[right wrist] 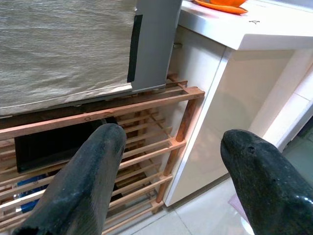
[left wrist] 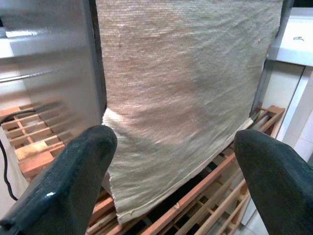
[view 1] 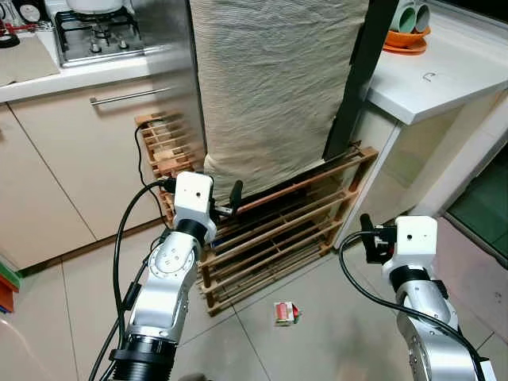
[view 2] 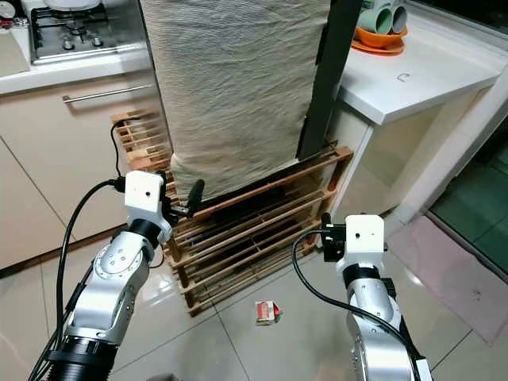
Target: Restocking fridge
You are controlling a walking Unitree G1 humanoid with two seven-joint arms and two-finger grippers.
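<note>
The fridge (right wrist: 156, 44) is a tall grey box with a beige cloth (view 1: 270, 87) hanging over its front. It stands on a low wooden slatted rack (view 1: 278, 230). My left gripper (view 1: 230, 202) is open, level with the cloth's lower left corner and a little in front of it. The left wrist view looks at the cloth between its fingers (left wrist: 73, 171). My right gripper (view 1: 367, 232) is open too, low by the rack's right end post, holding nothing. A small red and white packet (view 1: 286, 313) lies on the floor tiles in front of the rack, between my two arms.
A kitchen cabinet with a bar handle (view 1: 127, 97) and a gas hob (view 1: 95, 32) stand to the left of the fridge. A white counter (view 1: 444, 75) on the right carries an orange dish with green cups (view 1: 409, 36). A black cable (view 1: 141, 159) hangs by the rack.
</note>
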